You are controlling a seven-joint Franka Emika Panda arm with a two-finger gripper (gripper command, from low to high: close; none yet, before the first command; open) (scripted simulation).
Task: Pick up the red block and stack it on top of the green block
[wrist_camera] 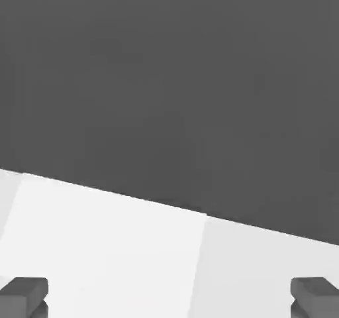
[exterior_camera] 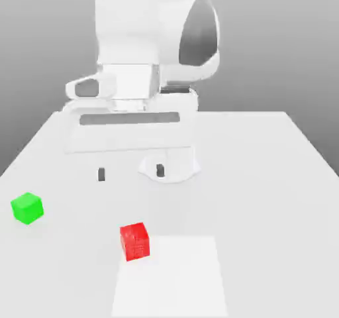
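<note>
Green block [exterior_camera: 27, 208] sits on the worktop [exterior_camera: 278, 177] at the far side toward the exterior view's left, flat on 1 face, nothing touching it.

Red block [exterior_camera: 136, 241] lies further toward the exterior view's right and nearer the camera, well apart from the green one. It rests flat, slightly turned, with a faint grid texture on its faces. Its near corner sits just at the edge of a brighter rectangular patch [exterior_camera: 172, 277] on the worktop (the patch runs to the lower border of the exterior view).

Behind both blocks stands the white arm [exterior_camera: 145, 38], its base [exterior_camera: 169, 167] on the worktop near the middle. The hand [exterior_camera: 130, 173] hangs above the surface, behind the red block and not touching either cube. Its 2 dark fingertips [exterior_camera: 101, 174] are set wide apart, with nothing between them.

In the hand view the same 2 fingertips [wrist_camera: 25, 295] appear at opposite sides of the picture, again spread wide, hand [wrist_camera: 169, 297] empty. Beyond them lies pale worktop [wrist_camera: 99, 244] with the lighter patch's border crossing it, then dark background.
</note>
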